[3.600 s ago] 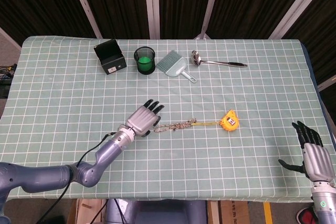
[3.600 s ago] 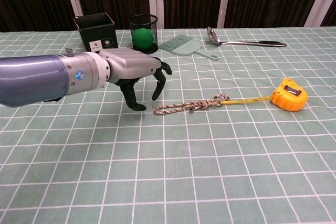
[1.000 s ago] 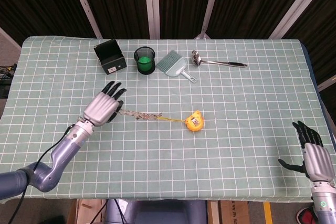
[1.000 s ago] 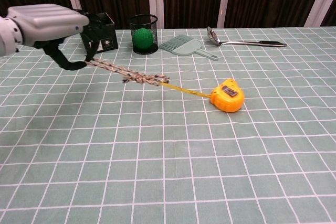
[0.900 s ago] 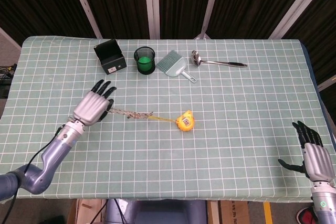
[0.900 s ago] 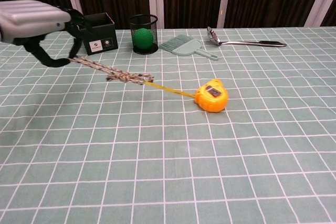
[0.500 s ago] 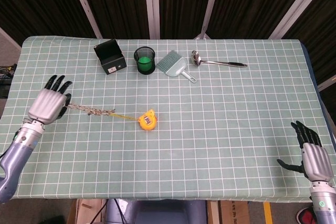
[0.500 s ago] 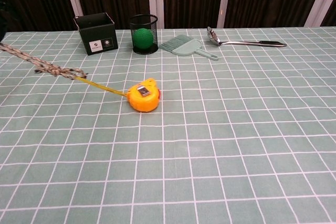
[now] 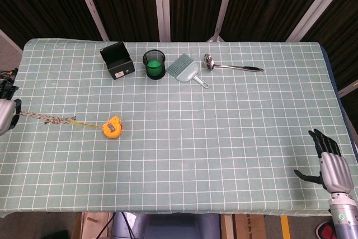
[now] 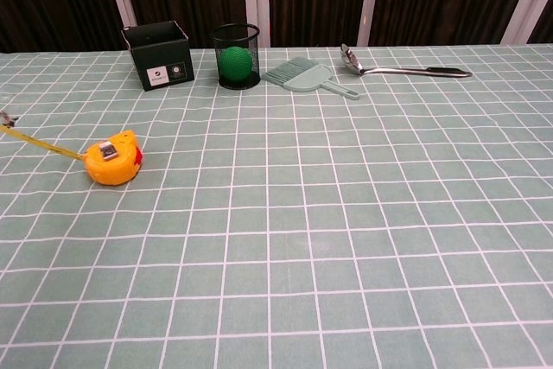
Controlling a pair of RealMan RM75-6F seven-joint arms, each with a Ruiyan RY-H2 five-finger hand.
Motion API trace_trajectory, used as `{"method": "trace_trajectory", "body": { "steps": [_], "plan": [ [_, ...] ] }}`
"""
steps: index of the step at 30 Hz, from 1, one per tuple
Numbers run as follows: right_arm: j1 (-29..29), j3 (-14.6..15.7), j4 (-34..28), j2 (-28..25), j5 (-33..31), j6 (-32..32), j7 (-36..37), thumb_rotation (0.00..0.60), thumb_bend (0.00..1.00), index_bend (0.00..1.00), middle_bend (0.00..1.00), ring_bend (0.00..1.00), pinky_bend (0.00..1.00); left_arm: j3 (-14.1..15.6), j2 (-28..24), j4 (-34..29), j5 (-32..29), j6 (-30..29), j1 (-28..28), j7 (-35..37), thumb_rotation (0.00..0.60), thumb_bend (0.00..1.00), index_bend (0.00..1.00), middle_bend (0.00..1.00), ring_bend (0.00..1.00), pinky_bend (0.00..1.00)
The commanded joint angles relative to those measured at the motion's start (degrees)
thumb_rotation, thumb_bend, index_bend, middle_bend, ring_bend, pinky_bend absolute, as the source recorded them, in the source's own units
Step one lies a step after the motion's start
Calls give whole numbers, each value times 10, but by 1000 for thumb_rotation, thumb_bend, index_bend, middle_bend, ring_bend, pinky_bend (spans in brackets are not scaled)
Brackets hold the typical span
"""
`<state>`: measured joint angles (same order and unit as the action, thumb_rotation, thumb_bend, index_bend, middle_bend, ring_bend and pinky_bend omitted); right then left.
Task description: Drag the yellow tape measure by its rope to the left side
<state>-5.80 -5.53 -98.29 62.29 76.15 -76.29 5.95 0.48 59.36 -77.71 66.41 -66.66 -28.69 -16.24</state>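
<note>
The yellow tape measure (image 9: 112,127) lies on the green checked tablecloth at the left, also seen in the chest view as the tape measure (image 10: 113,159). A thin yellow strip joins it to a braided rope (image 9: 47,118) that runs taut to the left. My left hand (image 9: 5,111) sits at the frame's left edge, mostly cut off, and holds the rope's far end. The chest view shows only the rope's tip (image 10: 9,118), not the hand. My right hand (image 9: 331,166) hangs off the table's front right corner, fingers apart, holding nothing.
Along the back stand a black box (image 9: 117,62), a mesh cup with a green ball (image 9: 154,64), a grey-green dustpan brush (image 9: 186,70) and a metal ladle (image 9: 229,66). The table's left edge (image 9: 12,82) is close to the left hand.
The left hand has pulled the rope further left, nearly out of frame. The tape measure slid left behind it, from the table's middle to its left part. The right hand stayed put.
</note>
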Motion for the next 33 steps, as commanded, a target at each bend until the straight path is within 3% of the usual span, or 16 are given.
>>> {"method": "trace_trajectory", "body": {
  "steps": [1, 5, 9, 12, 17, 22, 27, 33],
  "plan": [
    [-1, 0, 0, 0, -1, 1, -1, 600, 122, 0, 0, 0, 0, -3, -3, 9, -6, 0, 12, 8, 600, 504, 585, 143, 0, 0],
    [-1, 0, 0, 0, -1, 2, -3, 600, 122, 0, 0, 0, 0, -3, -2, 10, -7, 5, 24, 18, 600, 424, 512, 113, 0, 0],
    [-1, 0, -1, 1, 1, 0, -4, 600, 122, 0, 0, 0, 0, -2, 1, 8, 2, 8, 34, 15, 600, 145, 306, 42, 0, 0],
    [-1, 2, -1, 0, 2, 1, -4, 600, 122, 0, 0, 0, 0, -4, 5, 10, 12, -10, 44, 8, 600, 47, 173, 10, 0, 0],
    [-1, 5, 11, 2, 21, -11, -16, 600, 122, 0, 0, 0, 0, -27, -7, -102, -12, -70, 90, 50, 600, 37, 102, 0, 0, 0],
    [-2, 10, 13, 3, 21, -5, -27, 600, 123, 0, 0, 0, 0, -17, -11, -181, 24, -133, 129, 51, 600, 35, 33, 0, 0, 0],
    [-4, 11, 15, 3, 16, -3, -48, 600, 122, 0, 0, 0, 0, 3, 6, -217, 76, -196, 171, 56, 600, 30, 0, 0, 0, 0],
    [-4, 14, 15, 6, 25, -11, -77, 600, 121, 0, 0, 0, 0, 20, 29, -191, 120, -224, 201, 82, 600, 12, 0, 0, 0, 0]
  ]
}}
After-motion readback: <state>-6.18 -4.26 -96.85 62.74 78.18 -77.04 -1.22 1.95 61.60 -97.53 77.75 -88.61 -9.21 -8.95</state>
